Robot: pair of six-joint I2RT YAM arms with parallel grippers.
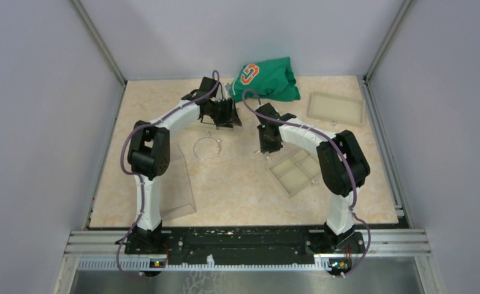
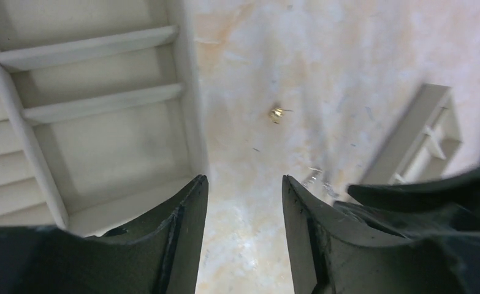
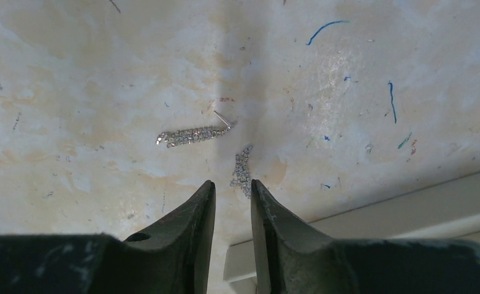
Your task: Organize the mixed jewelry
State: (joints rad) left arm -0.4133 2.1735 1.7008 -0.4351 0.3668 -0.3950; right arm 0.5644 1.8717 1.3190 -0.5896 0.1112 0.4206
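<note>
Showing an orange-and-white emblem, perhaps a letter C, the crumpled green cloth lies far back. Both arms reach forward, wrists angled down. The left gripper hangs released beside a beige compartmented tray. The right gripper, narrowly parted and empty, hovers over two silvery rhinestone strands. The thin silvery wire hoop lies near the left arm.

Thin silvery wire hoop, flat on the counter, lower edge too faint to tell whether closed. Longer strand of tiny pale sparkling stones, stretched almost level, fine pin at its right end. Shorter strand, same stones, running up-and-down just beside it, apart. Tiny shiny bead-like piece, alone on bare counter.
</note>
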